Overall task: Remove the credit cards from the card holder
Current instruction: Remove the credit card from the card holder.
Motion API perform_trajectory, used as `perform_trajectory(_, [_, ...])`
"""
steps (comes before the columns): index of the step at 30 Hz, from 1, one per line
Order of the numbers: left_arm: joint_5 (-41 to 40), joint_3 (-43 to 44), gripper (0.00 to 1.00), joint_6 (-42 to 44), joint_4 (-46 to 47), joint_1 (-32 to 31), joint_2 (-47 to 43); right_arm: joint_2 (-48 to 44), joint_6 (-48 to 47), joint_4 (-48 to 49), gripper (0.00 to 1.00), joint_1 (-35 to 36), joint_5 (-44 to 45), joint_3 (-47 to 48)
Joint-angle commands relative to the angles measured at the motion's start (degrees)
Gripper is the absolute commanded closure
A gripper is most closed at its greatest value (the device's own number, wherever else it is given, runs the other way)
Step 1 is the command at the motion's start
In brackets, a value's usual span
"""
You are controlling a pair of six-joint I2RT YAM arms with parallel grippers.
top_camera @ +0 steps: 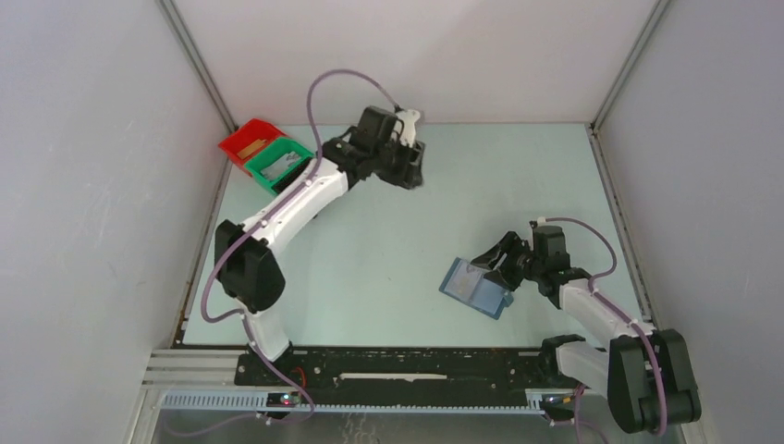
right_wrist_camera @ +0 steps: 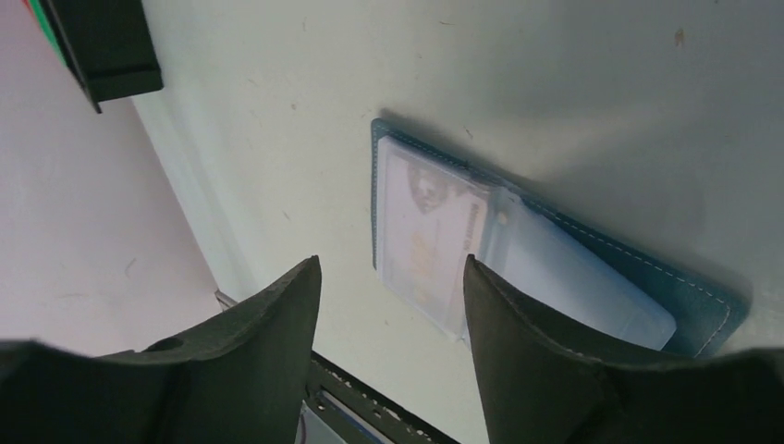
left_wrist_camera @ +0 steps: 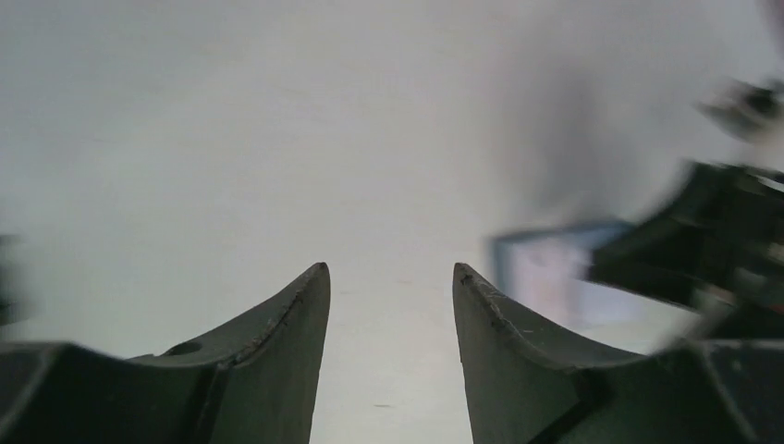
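The slate-blue card holder [top_camera: 476, 288] lies spread open on the table, right of centre. In the right wrist view the card holder [right_wrist_camera: 712, 305] shows clear sleeves with something pale and faintly printed in them. My right gripper [top_camera: 492, 265] hovers over the holder's far right edge, open and empty [right_wrist_camera: 393, 264], its right finger [right_wrist_camera: 536, 370] over the sleeves. My left gripper [top_camera: 413, 176] is at the far middle of the table, open with nothing between its fingers [left_wrist_camera: 388, 268]. The holder [left_wrist_camera: 550, 273] appears blurred in the left wrist view.
A red bin [top_camera: 242, 139] and a green bin [top_camera: 277, 163] stand at the far left corner, each with something flat inside. A black bin [right_wrist_camera: 104, 42] shows in the right wrist view. Grey walls enclose the table. My right arm [left_wrist_camera: 712, 240] is blurred in the left wrist view.
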Motion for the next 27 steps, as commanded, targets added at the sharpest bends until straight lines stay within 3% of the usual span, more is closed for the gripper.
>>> perform_trajectory(1, [32.8, -13.9, 0.43, -21.4, 15.1, -2.5, 1.4, 1.8, 0.5, -0.2, 0.41, 1.6, 4.4, 1.7])
perform_trajectory(5, [33.8, -17.5, 0.43, -21.7, 15.7, -7.0, 3.3, 3.0, 1.1, 1.5, 0.57, 1.5, 4.8, 0.4])
perform_trajectory(17, [38.8, -25.4, 0.4, -31.2, 28.8, -9.3, 8.7, 10.1, 3.6, 11.7, 0.66, 1.6, 4.4, -2.9])
perform_trajectory(27, [36.9, -27.7, 0.41, -31.1, 28.8, -8.7, 8.4, 16.3, 4.7, 17.9, 0.96, 3.9, 0.8, -1.4])
